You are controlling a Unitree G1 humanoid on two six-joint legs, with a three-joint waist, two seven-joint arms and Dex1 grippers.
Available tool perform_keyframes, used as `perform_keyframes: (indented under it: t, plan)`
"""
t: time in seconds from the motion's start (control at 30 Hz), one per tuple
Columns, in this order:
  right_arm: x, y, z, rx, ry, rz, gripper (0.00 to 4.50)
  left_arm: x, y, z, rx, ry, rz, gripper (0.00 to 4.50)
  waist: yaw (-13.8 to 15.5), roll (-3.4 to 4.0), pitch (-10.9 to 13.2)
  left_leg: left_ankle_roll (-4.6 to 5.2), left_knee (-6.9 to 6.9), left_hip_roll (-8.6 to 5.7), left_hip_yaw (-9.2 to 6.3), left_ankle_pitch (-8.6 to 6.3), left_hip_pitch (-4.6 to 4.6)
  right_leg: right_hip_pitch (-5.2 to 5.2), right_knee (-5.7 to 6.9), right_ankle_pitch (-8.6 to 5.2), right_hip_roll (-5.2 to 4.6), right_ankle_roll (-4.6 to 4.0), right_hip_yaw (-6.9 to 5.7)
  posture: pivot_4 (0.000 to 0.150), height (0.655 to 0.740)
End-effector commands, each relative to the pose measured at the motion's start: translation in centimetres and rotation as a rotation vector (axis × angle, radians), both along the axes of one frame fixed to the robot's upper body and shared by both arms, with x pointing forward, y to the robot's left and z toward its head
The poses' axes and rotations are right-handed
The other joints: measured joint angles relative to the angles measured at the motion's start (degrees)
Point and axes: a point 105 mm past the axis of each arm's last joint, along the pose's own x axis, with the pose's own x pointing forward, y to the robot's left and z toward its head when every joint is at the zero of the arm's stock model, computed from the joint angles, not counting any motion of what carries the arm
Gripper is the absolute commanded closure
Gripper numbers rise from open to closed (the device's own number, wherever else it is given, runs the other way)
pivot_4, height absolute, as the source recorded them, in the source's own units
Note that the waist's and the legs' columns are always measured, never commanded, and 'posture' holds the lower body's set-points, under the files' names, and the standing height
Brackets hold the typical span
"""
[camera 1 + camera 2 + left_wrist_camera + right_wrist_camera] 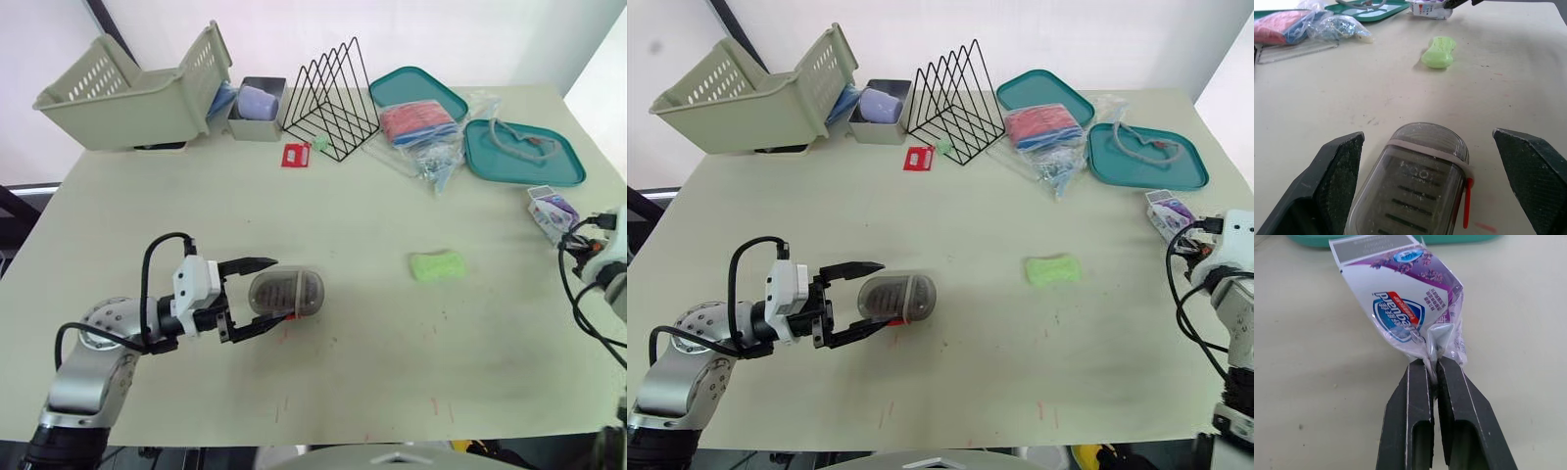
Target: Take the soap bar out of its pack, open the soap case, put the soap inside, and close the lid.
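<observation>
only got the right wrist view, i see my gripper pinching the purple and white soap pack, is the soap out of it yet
Observer: Yes. A light green soap bar lies bare on the cream table, apart from the purple and white soap pack that the right gripper pinches.
Operator: ok where's the case
Observer: The translucent grey soap case lies on the table toward the robot's left, between the open fingers of the left gripper, not clamped.
Operator: is it open yet
Observer: No, it looks closed, with a thin red strip along one side.
</observation>
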Motion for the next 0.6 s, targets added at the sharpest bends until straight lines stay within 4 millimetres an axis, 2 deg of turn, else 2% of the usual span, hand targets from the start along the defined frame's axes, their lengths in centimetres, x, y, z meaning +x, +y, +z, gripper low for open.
perform_keyframes:
  t: [0.03,0.17,0.27,0.3,0.37,0.47,0.5,0.6]
  plan:
    - [-0.3,-0.1,0.7,0.028,-0.002,-0.108,4.43,-0.3,-0.2,0.9,-0.004,-0.028,-0.013,0.0,0.0,0.0,0.0,0.0,0.0,0.0,0.01,0.0,0.0,0.0,0.0,0.0,0.0,0.0,0.0,0.15,0.74]
    - [-0.4,0.8,0.0,0.053,0.027,-0.091,4.43,-0.3,-0.3,0.8,-0.001,-0.024,-0.011,0.0,0.0,0.0,0.0,0.0,-0.01,0.0,0.0,0.0,0.0,0.0,-0.01,0.0,0.0,0.0,0.0,0.15,0.74]
    - [-0.4,1.1,0.0,0.037,0.041,-0.056,3.46,-0.4,-0.3,0.8,0.001,-0.022,-0.006,0.0,-0.2,-0.04,0.0,0.01,-0.02,0.01,0.0,0.0,0.0,0.0,-0.02,0.0,0.01,0.0,0.0,0.15,0.74]
    - [-0.4,1.2,0.1,0.03,0.04,-0.046,2.86,-0.5,-0.2,0.7,0.002,-0.021,-0.004,0.0,-0.2,-0.04,0.0,0.01,-0.02,0.01,0.01,0.0,0.0,0.0,-0.02,0.0,0.01,0.0,0.0,0.15,0.74]
    - [-0.3,1.3,0.6,0.003,0.031,-0.007,2.03,-0.5,-0.2,0.6,0.005,-0.02,-0.001,0.0,-0.3,-0.03,0.0,0.01,-0.02,0.01,0.02,0.0,0.01,0.0,-0.01,0.0,0.01,0.0,0.0,0.15,0.74]
    - [0.0,1.5,2.0,-0.089,0.0,0.076,0.35,-0.5,-0.3,0.6,0.005,-0.021,0.0,0.0,-0.3,-0.01,0.0,0.01,-0.03,0.01,0.03,0.0,0.01,-0.03,-0.01,0.0,0.01,0.0,0.02,0.15,0.74]
    - [0.0,1.4,2.5,-0.146,-0.016,0.109,0.05,-0.4,-0.3,0.6,0.004,-0.023,0.0,0.0,-0.3,-0.01,0.0,0.01,-0.04,0.0,0.04,0.0,0.0,-0.04,-0.01,0.0,0.01,0.0,0.02,0.15,0.74]
    - [0.0,1.1,3.9,-0.267,-0.073,0.187,0.05,-0.3,-0.4,0.6,0.002,-0.026,-0.001,0.0,-0.1,-0.02,0.0,0.01,-0.05,0.0,0.03,-0.01,-0.02,-0.04,-0.07,-0.01,0.0,0.0,0.01,0.15,0.74]
